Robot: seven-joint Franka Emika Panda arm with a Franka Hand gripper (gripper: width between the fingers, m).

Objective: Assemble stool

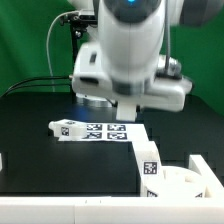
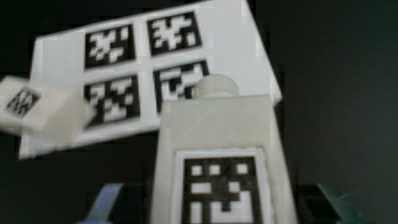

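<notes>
My gripper [image 2: 222, 206] is shut on a white stool leg [image 2: 221, 150] with a black-and-white tag on its face. The fingers [image 2: 114, 201] sit on either side of it at its tagged end. In the exterior view this leg [image 1: 148, 160] slants down below the arm's hand, which hides the fingers. A second leg [image 1: 63, 127] lies at the marker board's edge toward the exterior view's left, and the wrist view shows that leg [image 2: 36, 106] too. The round seat [image 1: 186, 186] lies at the lower right of the exterior view, below and to the right of the held leg.
The marker board [image 1: 108, 131] lies flat on the black table behind the held leg, and the wrist view shows the marker board [image 2: 157, 62] as well. A white wall [image 1: 70, 210] runs along the table's front edge. Cables hang at the back left before a green backdrop.
</notes>
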